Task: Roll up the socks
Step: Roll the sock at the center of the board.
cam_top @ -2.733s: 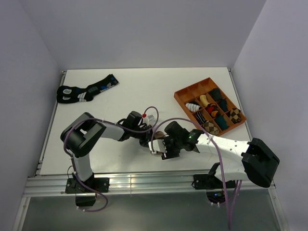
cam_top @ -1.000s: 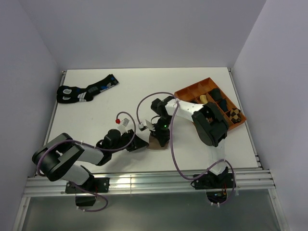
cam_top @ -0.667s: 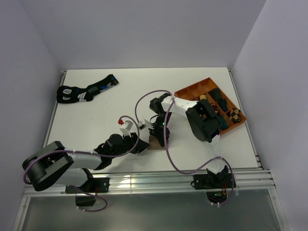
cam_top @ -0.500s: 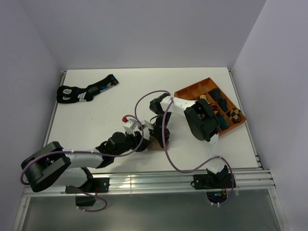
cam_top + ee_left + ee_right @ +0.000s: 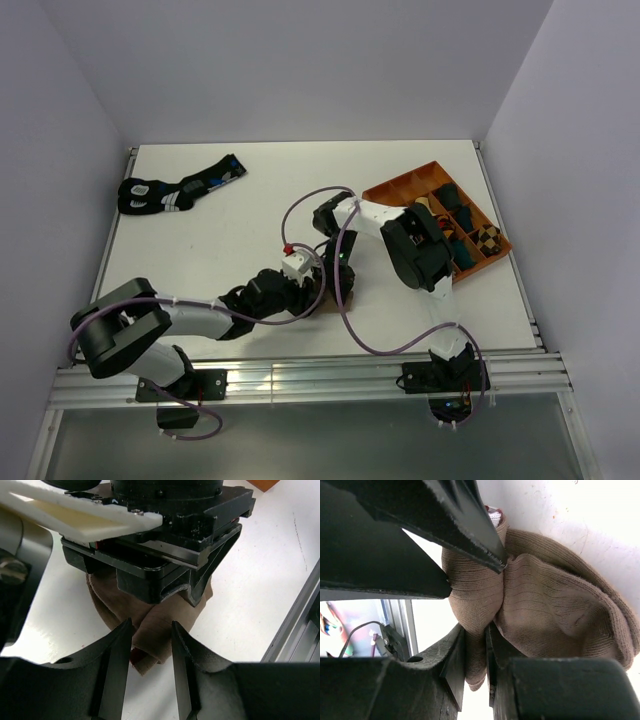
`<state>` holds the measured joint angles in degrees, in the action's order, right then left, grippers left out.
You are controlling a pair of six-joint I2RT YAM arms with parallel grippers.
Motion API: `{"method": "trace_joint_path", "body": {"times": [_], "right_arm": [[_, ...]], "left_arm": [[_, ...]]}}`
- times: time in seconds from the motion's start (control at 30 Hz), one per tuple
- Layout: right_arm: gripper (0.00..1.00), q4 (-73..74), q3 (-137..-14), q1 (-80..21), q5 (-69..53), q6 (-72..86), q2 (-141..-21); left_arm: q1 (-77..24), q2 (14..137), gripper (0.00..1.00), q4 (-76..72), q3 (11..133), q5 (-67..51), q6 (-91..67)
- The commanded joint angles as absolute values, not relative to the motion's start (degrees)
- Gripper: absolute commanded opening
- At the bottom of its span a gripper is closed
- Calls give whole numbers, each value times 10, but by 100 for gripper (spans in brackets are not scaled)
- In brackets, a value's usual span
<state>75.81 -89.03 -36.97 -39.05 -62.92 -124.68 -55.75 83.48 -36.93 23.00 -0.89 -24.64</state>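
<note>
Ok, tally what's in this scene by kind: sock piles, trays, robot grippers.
Tan-brown cloth sock bundle: 1
Black sock pile with blue and white marks: 1
Orange divided tray: 1
Two-finger grippers: 2, left gripper and right gripper
Total: 5

We get bright, even light from above, and the white table [image 5: 250, 200] glares in our wrist views. Near fingers [image 5: 115, 680] look dark and blurred; the sock [image 5: 545, 605] is sharp.
</note>
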Motion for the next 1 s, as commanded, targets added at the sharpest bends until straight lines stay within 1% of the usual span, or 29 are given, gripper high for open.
{"method": "trace_joint_path", "body": {"times": [0.0, 0.4, 0.63, 0.8, 0.9, 0.93, 0.97], "right_arm": [[24, 767, -911, -372, -400, -638, -1254], [24, 751, -915, -371, -388, -619, -1263], [24, 742, -911, -371, -388, -610, -1265], [24, 725, -909, -371, -384, -597, -1265], [24, 696, -897, -371, -382, -578, -1253], [24, 686, -892, -371, -381, -570, -1250], [24, 678, -888, -371, -381, -557, -1241]], "left_arm": [[-565, 847, 43, -365, 250, -41, -223], [-565, 892, 45, -395, 255, -109, -229], [-566, 916, 46, -452, 240, -121, -259], [-569, 934, 46, -465, 240, -115, -278], [-571, 947, 42, -474, 236, -105, -299], [-572, 948, 33, -476, 229, -101, -304], [-573, 950, 30, -482, 227, -99, -310]]}}
